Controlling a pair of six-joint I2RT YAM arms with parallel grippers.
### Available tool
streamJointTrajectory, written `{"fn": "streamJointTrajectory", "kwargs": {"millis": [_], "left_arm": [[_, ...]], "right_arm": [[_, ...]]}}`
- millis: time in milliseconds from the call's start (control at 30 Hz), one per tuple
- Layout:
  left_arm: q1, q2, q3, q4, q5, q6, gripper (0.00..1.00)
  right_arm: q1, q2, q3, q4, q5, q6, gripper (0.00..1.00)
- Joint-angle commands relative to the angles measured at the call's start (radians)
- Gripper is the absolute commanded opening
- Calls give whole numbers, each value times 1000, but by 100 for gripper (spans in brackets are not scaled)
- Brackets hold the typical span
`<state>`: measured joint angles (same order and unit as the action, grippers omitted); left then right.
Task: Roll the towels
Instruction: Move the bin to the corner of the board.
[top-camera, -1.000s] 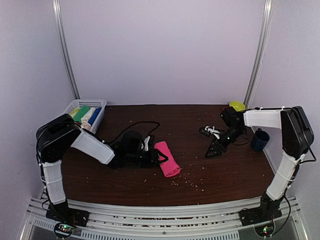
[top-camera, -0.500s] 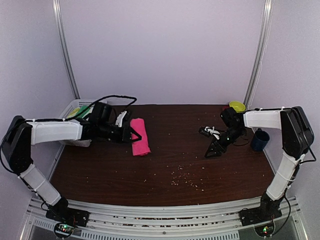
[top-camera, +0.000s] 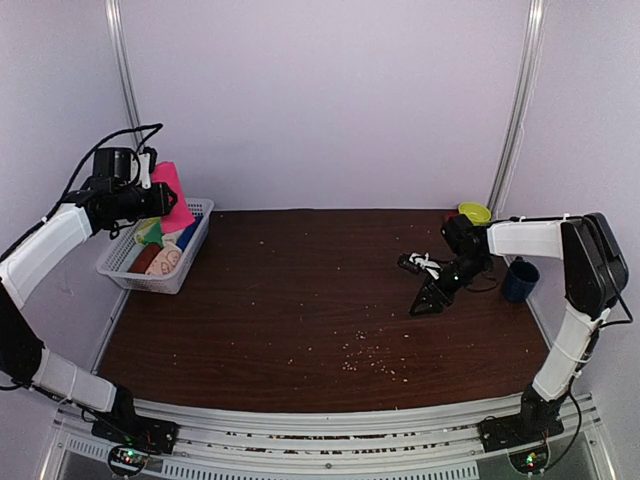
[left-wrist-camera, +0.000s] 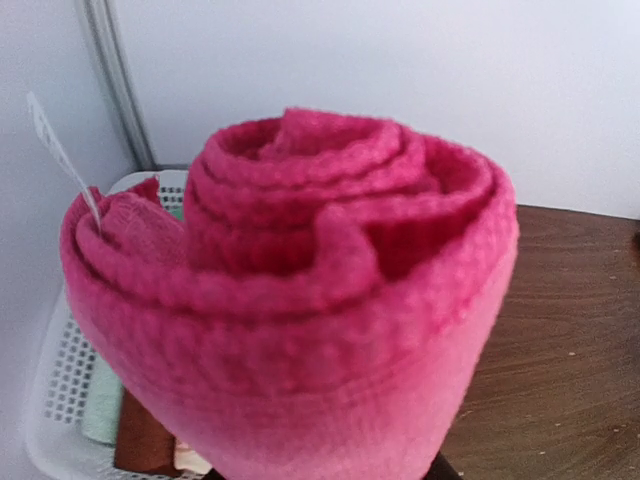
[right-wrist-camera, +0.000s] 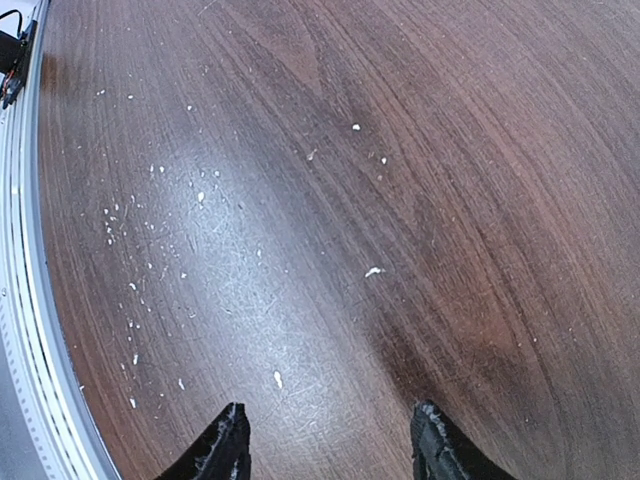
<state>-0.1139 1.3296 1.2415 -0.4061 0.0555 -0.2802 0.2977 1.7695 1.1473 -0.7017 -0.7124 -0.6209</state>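
Crumb-flecked dark brown wooden desk (top-camera: 300, 330), pale lilac walls (top-camera: 330, 100). Left gripper (top-camera: 157, 200) pinches the hot pink cloth towel (left-wrist-camera: 300, 300), rolled in a spiral, above the white mesh basket (top-camera: 122, 266) at the far-left corner; right gripper (right-wrist-camera: 330, 440) spread, empty.

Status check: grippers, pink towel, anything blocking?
Left gripper shut on rolled pink towel, raised above the basket. Right gripper open, empty, down near the table. Basket already holds other towels; nothing else in the way.
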Motion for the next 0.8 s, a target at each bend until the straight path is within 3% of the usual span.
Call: {"fn": "streamJointTrajectory", "kwargs": {"millis": [0, 333, 633, 767], "left_arm": [[23, 28, 29, -51, -224, 117, 36], [40, 167, -15, -53, -296, 157, 29], [41, 207, -31, -50, -455, 171, 25], [40, 269, -37, -57, -386, 171, 22]], "right_arm": [[3, -43, -13, 11, 16, 3, 55], [2, -39, -16, 15, 25, 3, 55], [3, -30, -11, 6, 19, -7, 55], [3, -28, -9, 1, 14, -12, 55]]}}
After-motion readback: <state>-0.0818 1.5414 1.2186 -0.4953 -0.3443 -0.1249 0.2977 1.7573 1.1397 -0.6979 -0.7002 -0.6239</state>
